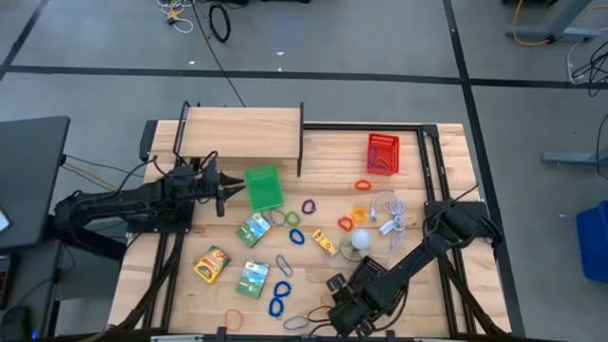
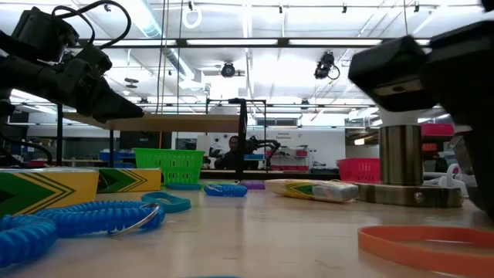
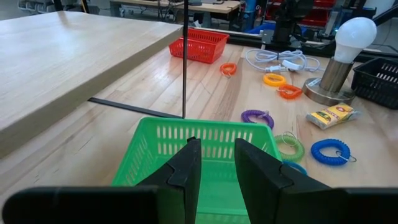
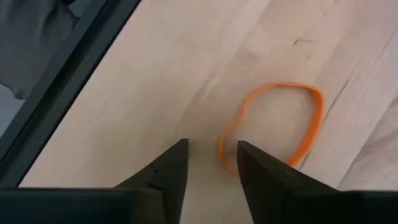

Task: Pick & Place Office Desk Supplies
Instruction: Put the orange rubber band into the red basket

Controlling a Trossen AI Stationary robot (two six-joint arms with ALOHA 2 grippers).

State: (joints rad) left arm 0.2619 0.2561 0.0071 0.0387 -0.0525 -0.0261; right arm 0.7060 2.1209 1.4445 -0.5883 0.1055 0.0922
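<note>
I had the right pincer [image 4: 211, 163] down at the table's [image 1: 437, 285] six o'clock edge, part-open and empty, straddling an orange rubber band [image 4: 273, 124] to grab it.

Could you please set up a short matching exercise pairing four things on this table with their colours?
Things:
1. mesh basket just ahead of the left pincer
2. mesh basket at the table's far right
3. band on the wood in front of the right pincer
4. coiled loop near the green basket, left wrist view

Colours:
A. orange
B. purple
C. green
D. red

Pairs: 1-C, 2-D, 3-A, 4-B
</note>
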